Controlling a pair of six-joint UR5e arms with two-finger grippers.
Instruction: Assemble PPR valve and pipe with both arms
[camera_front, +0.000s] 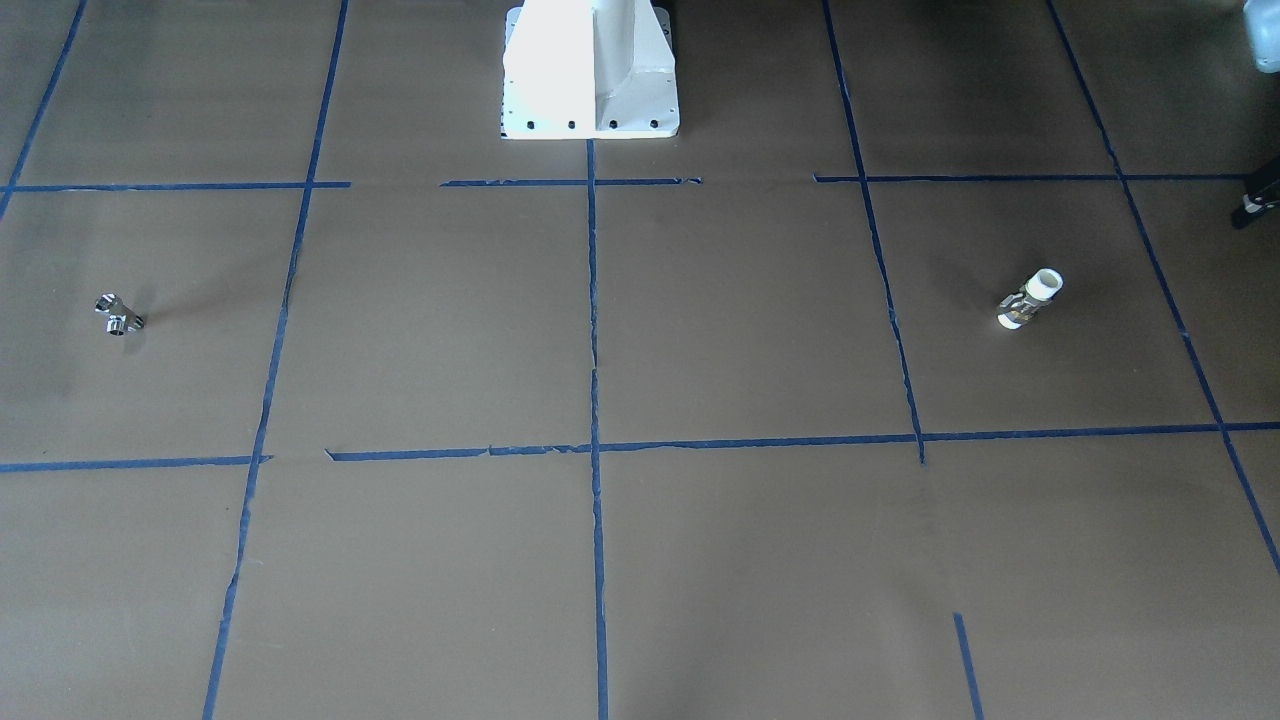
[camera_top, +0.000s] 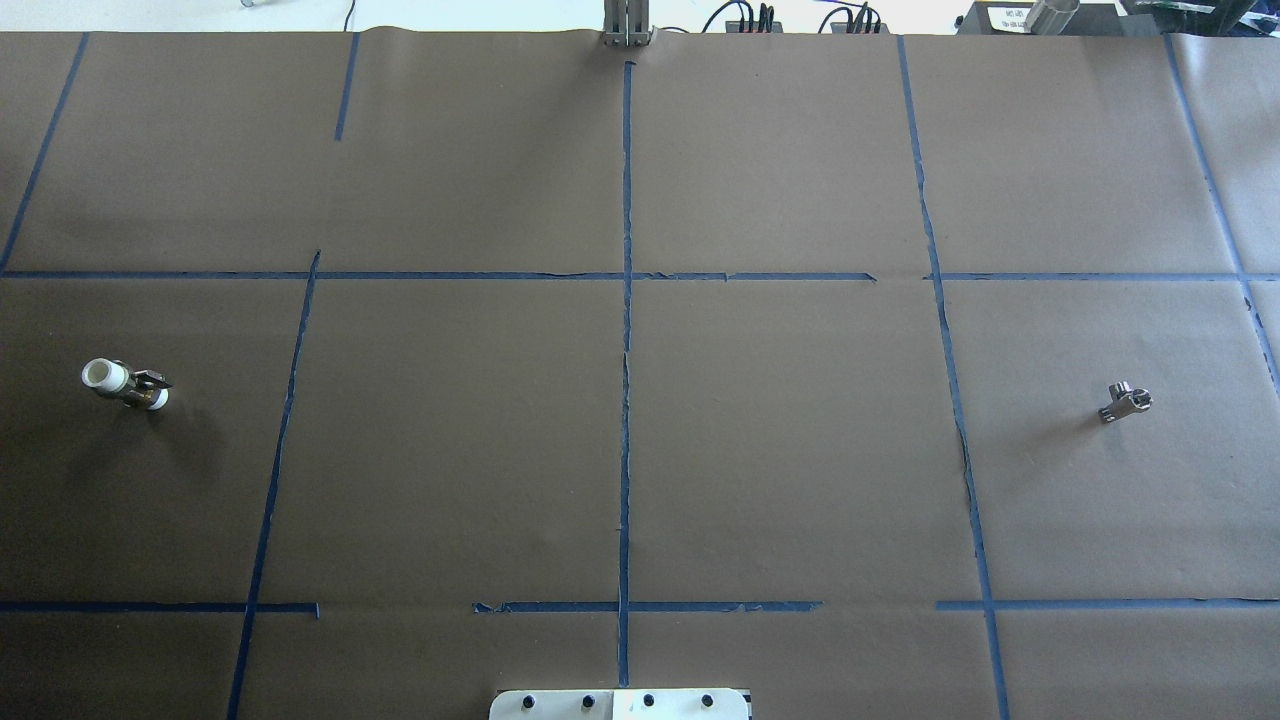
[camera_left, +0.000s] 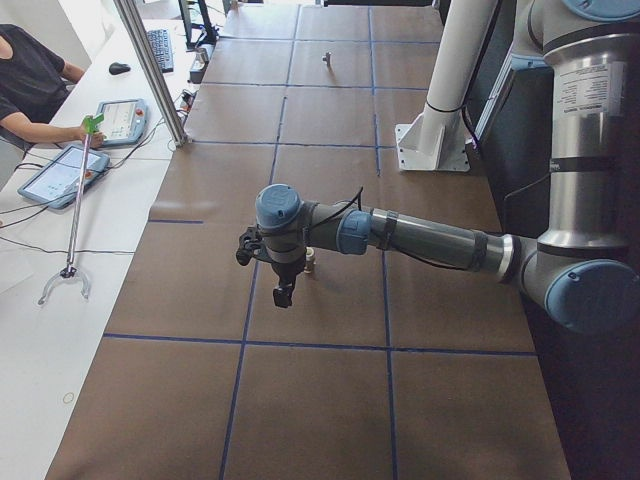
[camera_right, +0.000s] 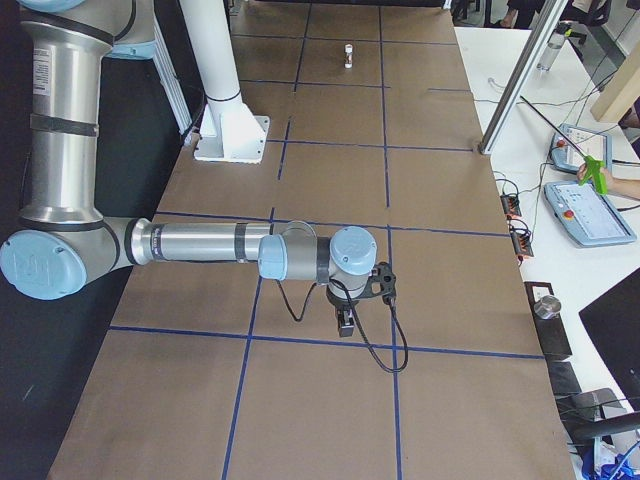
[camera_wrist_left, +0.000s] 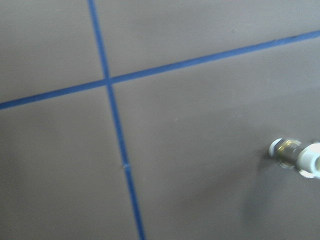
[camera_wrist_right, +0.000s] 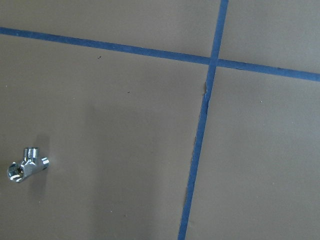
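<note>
Brown paper (camera_top: 780, 440) covers the counter (camera_front: 740, 560), marked into large squares by blue tape (camera_top: 626, 400). A white pedestal (camera_front: 590, 70) stands at the robot's edge, in the middle. Along the far side runs a white desk (camera_left: 30, 320), where a person (camera_left: 25, 80) sits.

On the robot's left side the valve (camera_front: 1030, 298) appears to stand on one white end, alone in its square. The pipe (camera_front: 118, 314) rests well apart from it, on the robot's right side.

The left arm (camera_left: 420, 240) reaches out level over the counter with its wrist bent down. The left tool (camera_left: 284, 295) hangs above the paper near the valve, not touching it. The right arm (camera_right: 200, 243) mirrors this pose, and the right tool (camera_right: 346, 322) points down. I cannot tell how wide either tool is.
</note>
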